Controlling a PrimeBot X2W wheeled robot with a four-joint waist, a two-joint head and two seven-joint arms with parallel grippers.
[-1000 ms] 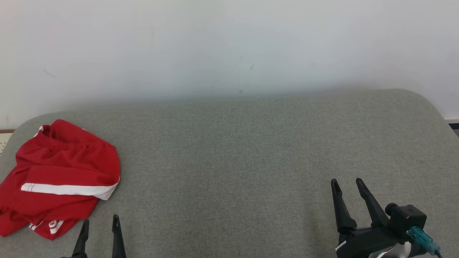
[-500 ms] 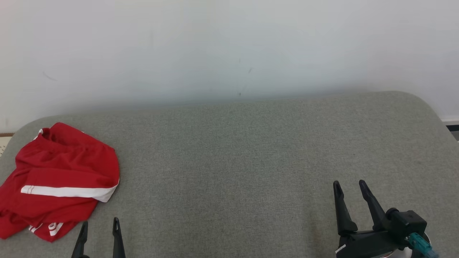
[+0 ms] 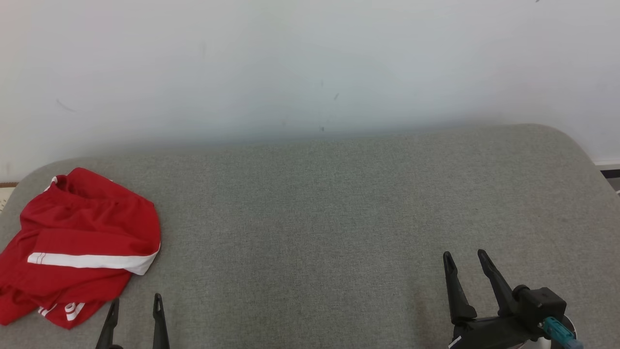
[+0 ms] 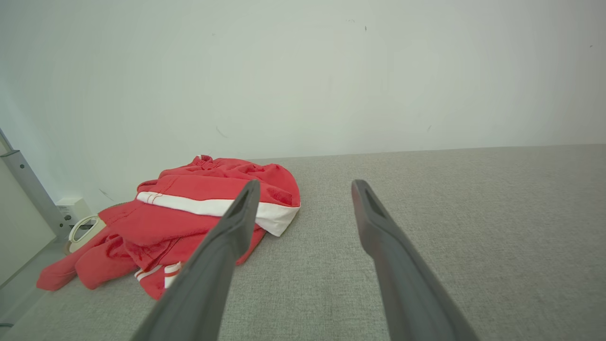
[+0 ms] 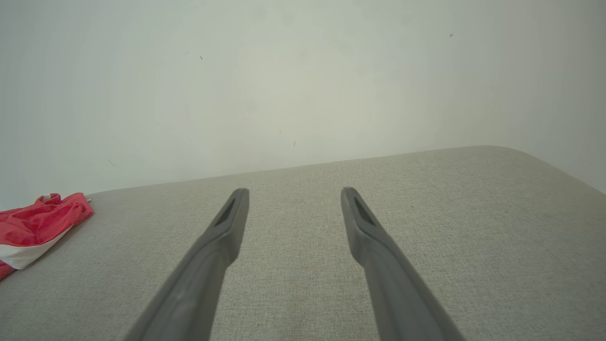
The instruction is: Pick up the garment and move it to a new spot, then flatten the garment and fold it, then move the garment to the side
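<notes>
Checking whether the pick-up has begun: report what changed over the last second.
The right gripper drew back slightly toward the robot, empty. The head view slid down a touch: the camera moved, not the things. Nothing was grasped or released. The red garment lies crumpled at the left of the grey surface as before; the left gripper kept its place near it. Both grippers stay open.

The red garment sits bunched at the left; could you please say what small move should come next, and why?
Probably ease the open left gripper onto the red garment: it hangs empty just short of the cloth, while the right gripper is far across the surface.
</notes>
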